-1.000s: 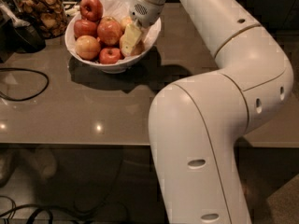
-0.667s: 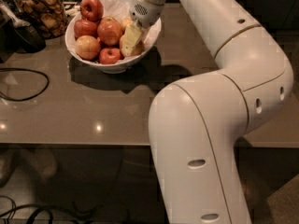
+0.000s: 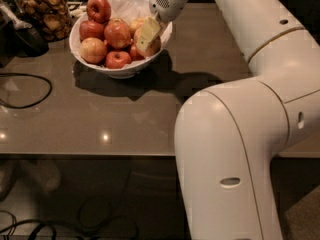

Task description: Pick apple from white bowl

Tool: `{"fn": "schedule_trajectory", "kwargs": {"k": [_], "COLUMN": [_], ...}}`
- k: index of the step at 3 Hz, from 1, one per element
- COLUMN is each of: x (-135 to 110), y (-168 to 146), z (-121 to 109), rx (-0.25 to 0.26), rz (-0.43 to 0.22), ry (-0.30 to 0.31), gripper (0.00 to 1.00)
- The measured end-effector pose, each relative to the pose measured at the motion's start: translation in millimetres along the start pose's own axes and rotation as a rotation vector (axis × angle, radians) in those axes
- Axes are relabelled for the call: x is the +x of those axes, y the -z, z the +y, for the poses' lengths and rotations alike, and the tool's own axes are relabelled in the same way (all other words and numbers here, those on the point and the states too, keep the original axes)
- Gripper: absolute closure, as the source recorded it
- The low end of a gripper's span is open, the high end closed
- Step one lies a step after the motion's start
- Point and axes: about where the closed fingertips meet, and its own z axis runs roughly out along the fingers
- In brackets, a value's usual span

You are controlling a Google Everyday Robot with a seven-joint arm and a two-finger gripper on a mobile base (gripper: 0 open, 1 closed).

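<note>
The white bowl (image 3: 119,73) stands at the back left of the brown table, lined with white paper and holding several apples. My gripper (image 3: 147,34) reaches down into the bowl's right side. It lies against a large pale yellow-peach apple (image 3: 154,47), which it mostly hides. Deep red apples (image 3: 99,8) and a small red apple (image 3: 118,59) lie to its left, and another pale peach apple (image 3: 93,50) is at the bowl's left front.
A glass jar of brown snacks (image 3: 48,11) stands left of the bowl, beside a dark object (image 3: 22,38). A black cable (image 3: 35,96) loops on the table's left. My own white arm (image 3: 240,134) fills the right side. The table's front edge (image 3: 100,153) runs across.
</note>
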Motion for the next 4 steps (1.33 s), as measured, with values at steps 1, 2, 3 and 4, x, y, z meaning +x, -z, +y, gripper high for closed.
{"fn": "schedule_trajectory", "kwargs": {"k": [1,2,3,4], "x": [8.7,11.7,-0.7,-22.8], "y": [28.3,51.3,81.8,106.8], "z": [-2.7,-0.5,21.3,44.8], "rx": [-0.013,-0.029,-0.067,-0.069], "rz": [-0.076,-0.133,-0.203,-0.251], "ry": [-0.038,-0.045,0.022,0.091], "gripper": [1.00,1.00,1.00,1.00]}}
